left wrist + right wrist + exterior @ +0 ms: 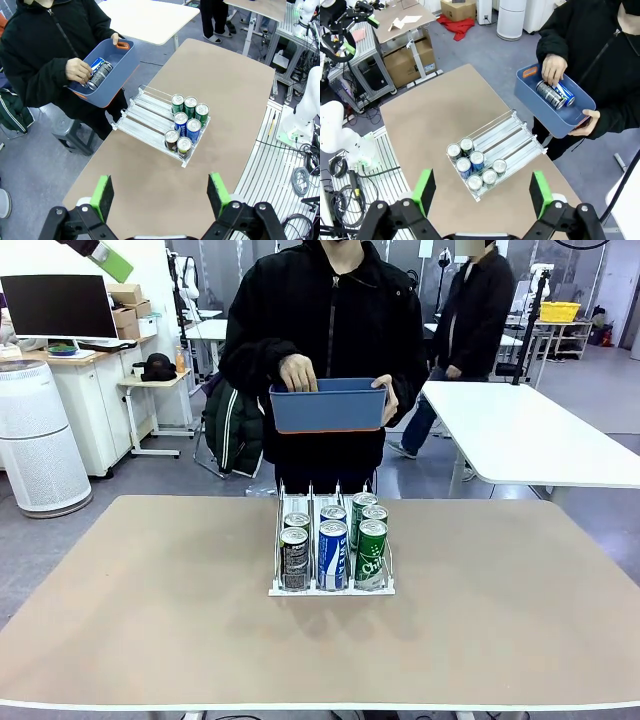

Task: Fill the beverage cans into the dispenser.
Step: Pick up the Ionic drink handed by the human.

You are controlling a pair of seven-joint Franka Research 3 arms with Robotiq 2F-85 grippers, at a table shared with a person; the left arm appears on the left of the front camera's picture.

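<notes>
Front view: blue bin (325, 410) wall. Wrist views look inside: two loose cans (98, 72) under person's hand (77, 70). Dispenser (145, 107): three green cans (190, 106), two blue cans (193, 128), two dark cans (171, 137). Left pincer (160, 192), right pincer (482, 189): wide open.

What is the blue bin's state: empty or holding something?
Holding: two cans lie on their sides in the bin, under the person's hand.

A grey floor (120, 485) surrounds the tan desk (130, 600). A white air purifier (35, 440) and a dark monitor (58, 305) stand left, and a white table (520, 430) stands right.
</notes>
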